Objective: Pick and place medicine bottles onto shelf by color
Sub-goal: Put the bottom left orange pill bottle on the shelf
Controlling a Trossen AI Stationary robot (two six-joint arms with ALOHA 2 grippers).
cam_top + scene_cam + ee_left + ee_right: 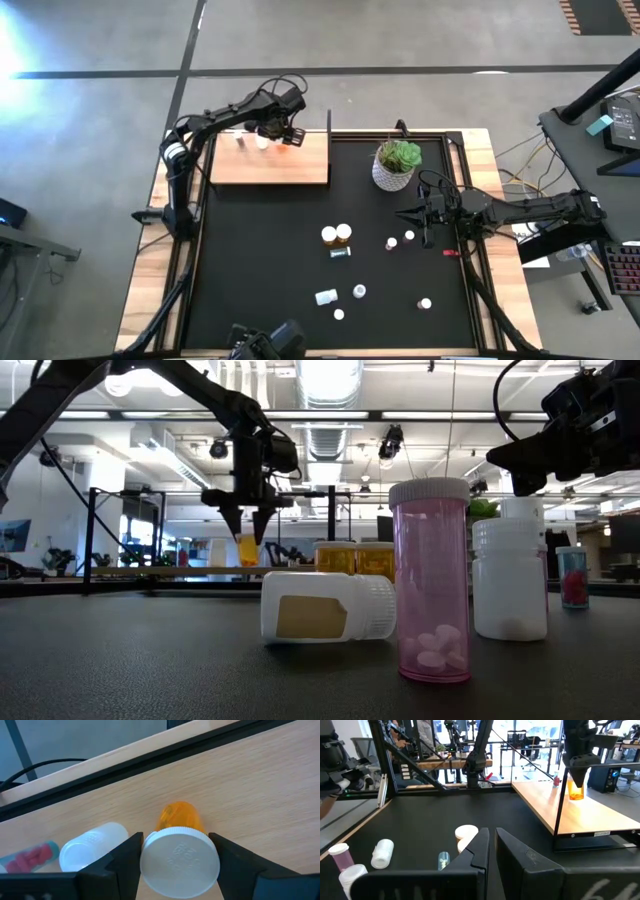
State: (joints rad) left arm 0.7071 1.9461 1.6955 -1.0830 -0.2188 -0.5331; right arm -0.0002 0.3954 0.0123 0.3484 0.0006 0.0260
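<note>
An orange medicine bottle (181,817) with a white cap stands upright between the fingers of my left gripper (283,137), over the far part of the light-wood shelf (285,166), a little right of its middle. A white bottle (92,849) and a pink-filled vial (30,857) stand on the shelf beside it. Several more medicine bottles are spread over the black mat (260,260), among them two orange ones (337,235) side by side. My right gripper (408,213) waits shut and level above the mat's right side, touching nothing. My left gripper pinches the orange bottle's white cap (150,862) between its two fingers, one on each side of the cap's rim. The fingers (230,515) come from above, pointing steeply down. The bottle hangs upright below them; whether its base touches the shelf I cannot tell.
A white pot with a green plant (396,165) stands at the mat's far right, and a thin black post (329,125) rises at the shelf's far right corner. A small red object (450,253) lies near the right arm.
</note>
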